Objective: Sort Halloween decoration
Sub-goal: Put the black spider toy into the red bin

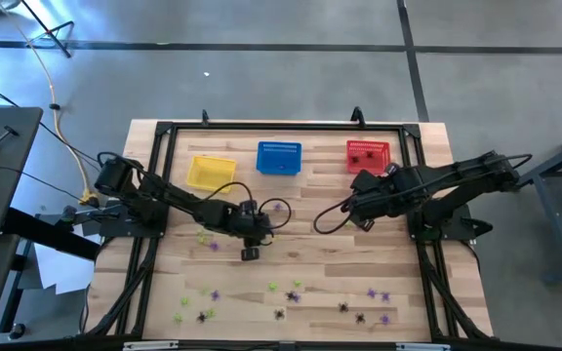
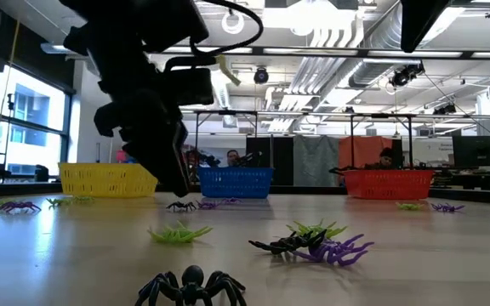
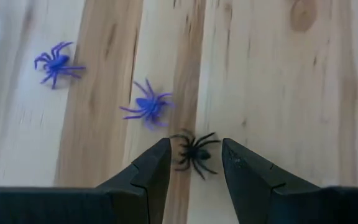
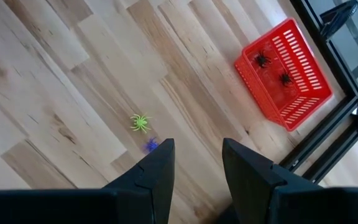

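Hovering low over the table (image 1: 359, 268) at the middle of the high frame, our left gripper (image 3: 194, 163) stands with its fingers partly open, a black spider (image 3: 194, 152) lying on the wood between the tips, not gripped. Two purple spiders (image 3: 146, 107) lie just beyond it. Our right gripper (image 4: 196, 160) waits right of centre near the red basket (image 1: 367, 155), its fingers also partly open and holding nothing; two black spiders (image 4: 263, 60) lie in that basket. The yellow basket (image 1: 210, 173) and blue basket (image 1: 279, 158) stand along the upper edge. More spiders (image 1: 291, 291) lie scattered across the lower part of the table.
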You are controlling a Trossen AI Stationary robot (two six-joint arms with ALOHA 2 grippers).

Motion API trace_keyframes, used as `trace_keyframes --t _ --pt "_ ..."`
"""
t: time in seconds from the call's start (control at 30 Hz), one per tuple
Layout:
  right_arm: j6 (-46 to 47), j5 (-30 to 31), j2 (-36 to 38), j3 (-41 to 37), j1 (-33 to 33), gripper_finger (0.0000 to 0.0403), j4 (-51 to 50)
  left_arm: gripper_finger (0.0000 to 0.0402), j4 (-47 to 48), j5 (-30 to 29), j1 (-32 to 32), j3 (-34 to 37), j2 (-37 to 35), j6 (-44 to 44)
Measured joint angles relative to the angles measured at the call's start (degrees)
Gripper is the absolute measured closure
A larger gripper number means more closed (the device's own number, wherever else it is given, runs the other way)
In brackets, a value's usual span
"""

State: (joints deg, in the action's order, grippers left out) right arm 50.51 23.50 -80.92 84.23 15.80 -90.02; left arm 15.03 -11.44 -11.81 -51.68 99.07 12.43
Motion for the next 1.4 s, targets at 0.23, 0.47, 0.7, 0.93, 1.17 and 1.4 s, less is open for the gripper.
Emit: trace_keyframes --t 0.23,0.47,0.7,0.93,1.17,1.4 --pt "-0.65 0.17 0.02 0.00 -0.01 0.0273 0.00 0.0268 1.55 0.50 0.03 0.04 1.78 -0.07" --pt "-1.08 0.32 0.02 0.00 -0.01 0.0273 -0.02 0.0268 1.29 -0.33 0.23 -0.44 5.66 0.83" --pt "-1.08 0.34 0.00 0.00 -0.01 0.0273 0.00 0.0317 1.33 0.16 0.61 -0.24 5.22 4.03" --pt "-2.05 0.34 0.02 0.00 0.00 0.0273 0.00 0.0392 1.68 1.91 0.63 -0.01 3.82 7.85" --pt "-2.98 0.32 0.02 0.00 -0.01 0.0273 0.00 0.0401 2.76 1.86 0.59 0.33 1.31 8.48" --pt "-3.11 0.34 0.02 0.00 -0.01 0.0273 0.00 0.0401 2.33 1.77 0.57 0.31 -2.57 8.51"
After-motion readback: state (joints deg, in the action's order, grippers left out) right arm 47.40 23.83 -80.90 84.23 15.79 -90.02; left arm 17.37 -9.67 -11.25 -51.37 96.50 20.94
